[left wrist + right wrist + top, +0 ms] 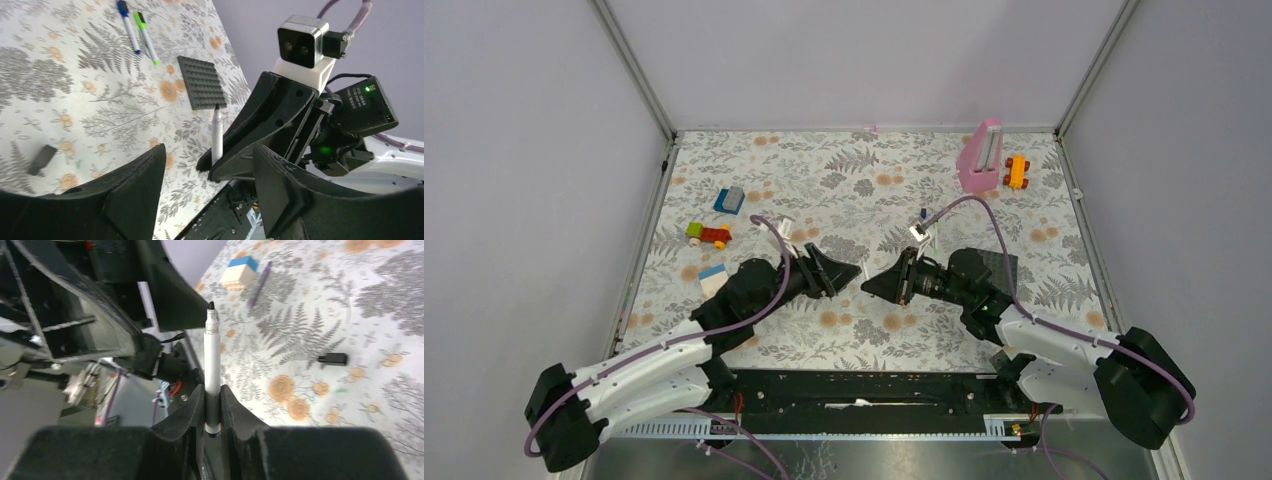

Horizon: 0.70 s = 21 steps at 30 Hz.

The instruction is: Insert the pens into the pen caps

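Note:
A white-barrelled pen (212, 352) with a bare black tip stands between the fingers of my right gripper (212, 392), which is shut on its lower end. The left wrist view shows the same pen (216, 134) sticking out of the right gripper's fingertips (235, 150). My left gripper (209, 149) faces it, open, with nothing between its fingers. Both grippers meet tip to tip at the table's middle, left (849, 270) and right (872, 283). A black pen cap (333, 358) lies loose on the cloth (41, 159). A blue-ended pen (129, 27) and a green-ended pen (146, 31) lie side by side farther off.
A dark grey studded baseplate (201, 82) lies near the two pens. A pink block (980, 157) and an orange toy (1017, 171) sit at the back right. On the left are a blue brick (730, 200), a red-green-yellow toy (709, 235) and a white-blue block (713, 279).

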Tool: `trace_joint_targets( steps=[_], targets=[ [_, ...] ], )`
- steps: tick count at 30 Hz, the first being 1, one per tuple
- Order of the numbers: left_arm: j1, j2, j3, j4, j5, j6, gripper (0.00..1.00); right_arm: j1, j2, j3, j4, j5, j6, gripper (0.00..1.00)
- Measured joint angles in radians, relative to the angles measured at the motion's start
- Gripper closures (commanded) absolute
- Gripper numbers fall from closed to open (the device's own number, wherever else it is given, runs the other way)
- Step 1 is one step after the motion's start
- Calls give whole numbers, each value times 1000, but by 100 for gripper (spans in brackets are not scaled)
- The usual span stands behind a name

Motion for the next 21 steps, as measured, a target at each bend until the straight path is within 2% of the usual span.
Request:
trace_joint_targets(
  steps=[5,9,14,21],
  targets=[
    [0,-89,2,-119,-112,88,34,0,-77,0,-156,130,-93,100],
    [0,-85,13,-219,-227,171,35,0,-115,-1,-239,233,-166,100],
    [0,83,86,-374,-357,237,35,0,-112,-1,-293,297,-256,100],
    [1,370,192,-452,-370,325,34,0,-32,0,-308,318,-327,100]
  ],
)
